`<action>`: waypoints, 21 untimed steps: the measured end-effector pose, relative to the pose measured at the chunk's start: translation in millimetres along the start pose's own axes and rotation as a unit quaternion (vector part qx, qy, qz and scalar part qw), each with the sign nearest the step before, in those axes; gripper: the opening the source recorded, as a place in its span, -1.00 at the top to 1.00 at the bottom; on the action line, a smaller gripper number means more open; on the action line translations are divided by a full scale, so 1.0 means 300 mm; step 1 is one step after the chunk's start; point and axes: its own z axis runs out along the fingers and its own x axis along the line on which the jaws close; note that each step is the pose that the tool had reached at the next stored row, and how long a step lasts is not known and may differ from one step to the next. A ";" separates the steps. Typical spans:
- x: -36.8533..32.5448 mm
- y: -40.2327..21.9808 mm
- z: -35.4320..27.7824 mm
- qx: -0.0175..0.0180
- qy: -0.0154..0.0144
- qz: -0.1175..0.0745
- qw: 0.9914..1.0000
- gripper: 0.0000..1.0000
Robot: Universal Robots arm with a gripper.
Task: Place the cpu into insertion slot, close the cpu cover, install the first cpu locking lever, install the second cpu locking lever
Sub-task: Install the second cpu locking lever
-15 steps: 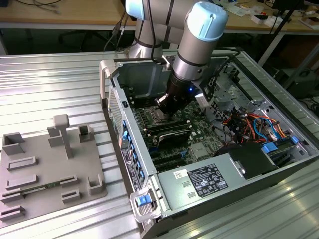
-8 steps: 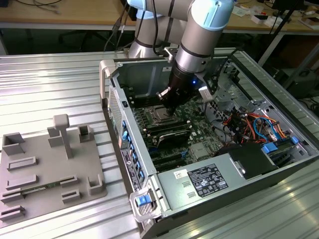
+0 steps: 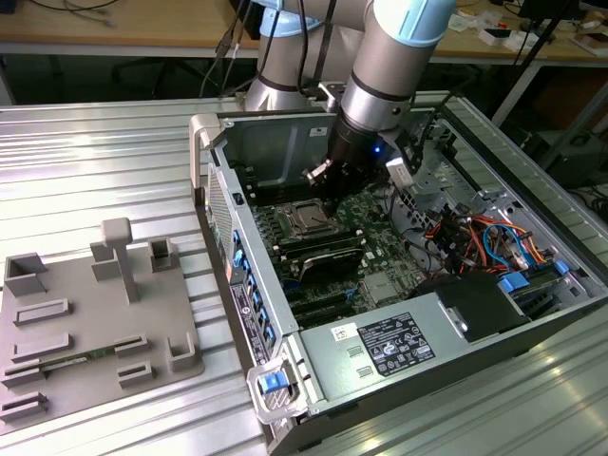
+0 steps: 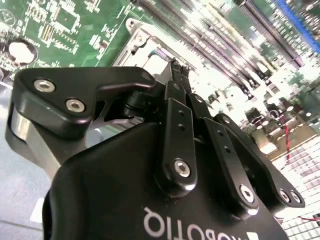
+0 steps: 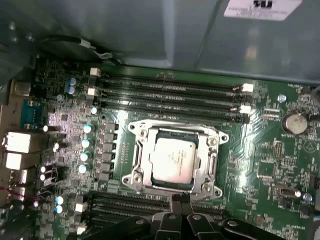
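Ribbed metal table (image 3: 114, 152) carries an open computer case (image 3: 285, 142) lying on its side, with a grey fixture plate (image 3: 95, 323) of raised blocks and slots beside it toward the exterior view's left. Grey and pale-blue robot arm (image 3: 399, 47) reaches down into the case from above. Green motherboard (image 5: 280, 165) covers the case floor; power supply (image 3: 380, 347) with a white printed label sits at the near end, print not legible, and bundled orange, red and blue cables (image 3: 484, 237) lie toward the exterior view's right. Another white label with dark print is on the case wall in the first wrist view, also unreadable. Long black memory slots (image 5: 170, 92) run on both sides of the insertion slot (image 5: 137, 145), whose silvery rim frames the middle of the board. The cpu (image 5: 173, 159) lies flat inside the insertion slot, silvery-tan face up. The cpu cover (image 5: 212, 160) appears to lie down around the chip, its window leaving the face bare; whether it is latched I cannot tell. Round silver coin battery (image 5: 295, 122) sits well apart from the socket. End effector (image 5: 181, 200) hangs just above the socket's near edge, black fingers (image 4: 175, 85) drawn together at the tips with nothing seen between them.
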 end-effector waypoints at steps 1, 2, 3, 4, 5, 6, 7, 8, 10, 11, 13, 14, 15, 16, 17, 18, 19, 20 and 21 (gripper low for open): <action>0.005 -0.028 0.000 0.000 0.000 0.000 1.000 0.79; 0.011 -0.030 0.000 0.000 0.000 0.000 1.000 0.79; 0.018 -0.029 0.000 0.000 0.000 0.000 1.000 0.79; 0.034 -0.027 0.001 0.000 0.000 0.000 1.000 0.79; 0.043 -0.026 0.002 0.000 0.000 0.000 1.000 0.79; 0.052 -0.025 0.003 0.000 0.000 0.000 1.000 0.79; 0.061 -0.024 0.005 0.000 0.000 0.000 1.000 0.79; 0.070 -0.023 0.008 0.000 0.000 0.000 1.000 0.79; 0.098 -0.020 0.023 0.000 0.000 0.000 1.000 0.79; 0.104 -0.019 0.028 0.000 0.000 0.000 1.000 0.79; 0.122 -0.017 0.043 0.000 0.000 0.000 1.000 0.79; 0.125 -0.016 0.047 0.000 0.000 0.000 1.000 0.79; 0.126 -0.016 0.053 0.000 0.001 0.000 1.000 0.79; 0.127 -0.016 0.057 0.000 0.002 0.001 1.000 0.79; 0.127 -0.016 0.060 0.000 0.002 0.001 1.000 0.79; 0.127 -0.016 0.066 0.000 0.003 0.002 1.000 0.79; 0.127 -0.016 0.070 0.000 0.003 0.002 1.000 0.79; 0.126 -0.016 0.074 0.000 0.004 0.002 1.000 0.79; 0.127 -0.016 0.079 -0.001 0.004 0.002 1.000 0.79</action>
